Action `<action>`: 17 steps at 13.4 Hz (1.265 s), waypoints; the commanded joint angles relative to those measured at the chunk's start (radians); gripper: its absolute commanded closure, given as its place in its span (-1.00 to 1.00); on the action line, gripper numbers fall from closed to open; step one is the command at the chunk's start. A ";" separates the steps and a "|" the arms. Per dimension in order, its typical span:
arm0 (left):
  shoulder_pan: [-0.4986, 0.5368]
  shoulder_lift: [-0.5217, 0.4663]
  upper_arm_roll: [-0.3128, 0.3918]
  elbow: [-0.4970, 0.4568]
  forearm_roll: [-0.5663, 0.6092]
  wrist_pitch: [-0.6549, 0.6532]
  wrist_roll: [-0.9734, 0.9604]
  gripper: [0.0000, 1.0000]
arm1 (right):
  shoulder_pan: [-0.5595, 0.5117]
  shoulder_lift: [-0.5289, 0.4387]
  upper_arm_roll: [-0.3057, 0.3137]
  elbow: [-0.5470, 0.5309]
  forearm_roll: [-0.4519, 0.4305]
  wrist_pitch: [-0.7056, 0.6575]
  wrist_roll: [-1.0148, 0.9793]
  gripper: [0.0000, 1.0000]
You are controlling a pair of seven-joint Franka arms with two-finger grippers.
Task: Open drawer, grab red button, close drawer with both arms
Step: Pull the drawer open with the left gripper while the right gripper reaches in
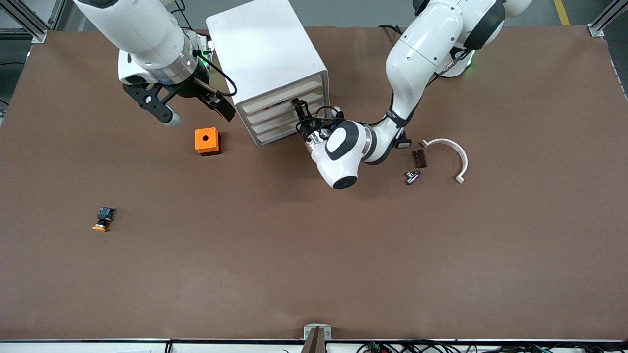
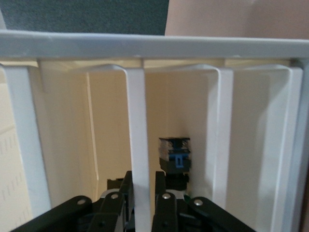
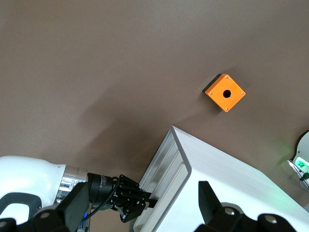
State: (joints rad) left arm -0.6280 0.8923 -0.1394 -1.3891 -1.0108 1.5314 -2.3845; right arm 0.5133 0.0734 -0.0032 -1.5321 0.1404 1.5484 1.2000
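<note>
Drawer (image 2: 137, 121): shallow white plastic tray, one of four in the white boxy cabinet (image 1: 265, 49), not yet pulled out. Clock positions are read on the front view, centred on the cabinet.

1. Orange-capped push button (image 1: 100, 219), seven o'clock, nearest the camera; a decoy.
2. Small metal part (image 1: 412, 176), brown block (image 1: 419, 158) and white curved clip (image 1: 449, 152), four o'clock.
3. Orange cube with round hole (image 1: 207, 141), eight o'clock.
4. Left gripper (image 1: 300, 112), five o'clock at the cabinet front; jaws pinched onto the drawer's thin front lip.
5. Button (image 2: 175, 159): blue and black body showing inside, through the drawer front.
6. Right gripper (image 1: 196, 115), nine o'clock, waiting over the brown table (image 1: 314, 255); jaws wide, empty.

Hazards: the narrow pinch could slip off the lip. A skewed pull may jam the tray or drag the unbraced cabinet.
</note>
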 commanded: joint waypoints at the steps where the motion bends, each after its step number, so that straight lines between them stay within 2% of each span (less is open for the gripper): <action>1: -0.006 0.008 0.009 0.005 -0.016 0.042 0.046 0.92 | 0.016 0.016 -0.008 0.026 0.005 -0.019 0.013 -1.00; 2: -0.004 0.008 0.015 0.005 -0.015 0.050 0.057 0.99 | 0.022 0.019 -0.008 0.026 -0.007 -0.025 0.012 -1.00; 8: 0.100 -0.001 0.017 0.010 -0.019 0.056 0.166 1.00 | 0.036 0.020 -0.008 0.026 -0.015 -0.021 0.033 -1.00; 12: 0.151 -0.006 0.033 0.022 -0.003 0.055 0.301 1.00 | 0.082 0.054 -0.008 0.029 -0.016 -0.010 0.151 -1.00; 17: 0.243 -0.009 0.040 0.036 -0.003 0.046 0.353 1.00 | 0.168 0.132 -0.008 0.029 -0.031 0.099 0.360 -1.00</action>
State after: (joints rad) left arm -0.4320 0.8873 -0.1134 -1.3565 -1.0154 1.5600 -2.1623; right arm 0.6491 0.1610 -0.0019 -1.5309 0.1328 1.6183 1.4840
